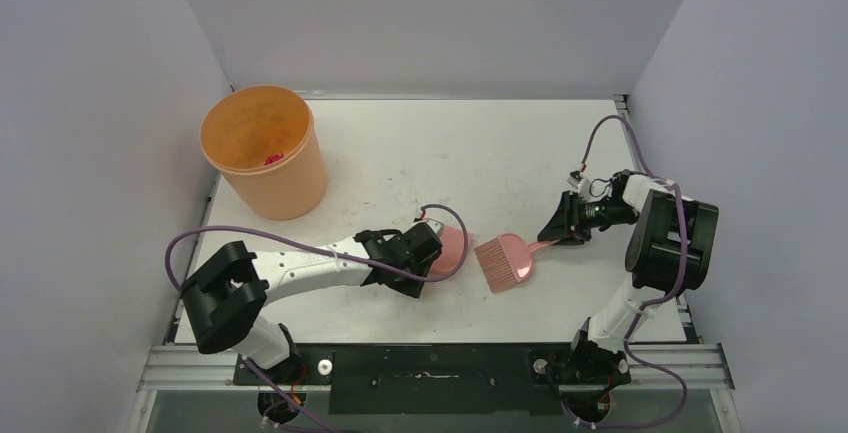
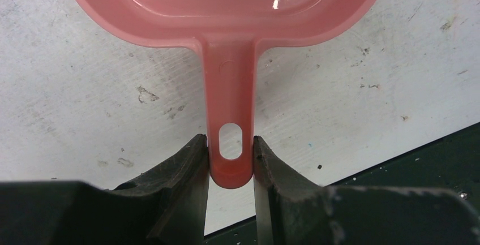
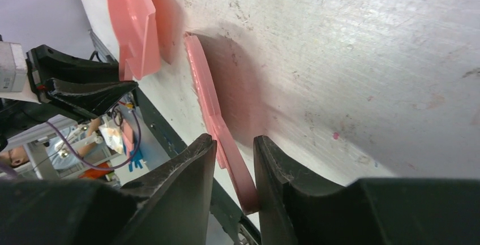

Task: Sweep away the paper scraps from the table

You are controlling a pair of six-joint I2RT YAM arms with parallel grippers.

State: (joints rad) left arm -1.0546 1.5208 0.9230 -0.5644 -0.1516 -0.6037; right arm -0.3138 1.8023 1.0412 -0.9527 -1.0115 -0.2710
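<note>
Gripping the pink dustpan (image 2: 226, 7) with the left gripper (image 2: 231, 160), jaws clenched on the very tip of its handle, right across the hanging hole. Pan resting on the white counter (image 1: 400, 143), mouth turned away from the wrist.

Straddling the thin handle of the pink hand brush (image 1: 505, 261) with the right gripper (image 3: 235, 149), jaws loose. Daylight between one finger and the handle, the other finger just touching it, so released rather than grasping. Brush lying on the counter just beside the pan.

Of the paper scraps (image 1: 272, 159), only one magenta wad in view, down inside the orange bucket (image 1: 290, 193) at the far left. None to be made out on the counter from overhead, and none in the part of the pan shown at the wrist. Judged from that, close to finished.

Probably featherlight and springy, such crumpled wads. Apt to roll or hop ahead of the bristles, and harmless to crush. Too small and loose to pinch one by one, so better herded with short, low strokes into the pan.

Stiff, glossy plastic in the pan, likely slippery. Held at the far end, so prone to swivel if tipped fast. Best retaken on the brush handle's broad flat faces, nearer the head, for firmer control.
</note>
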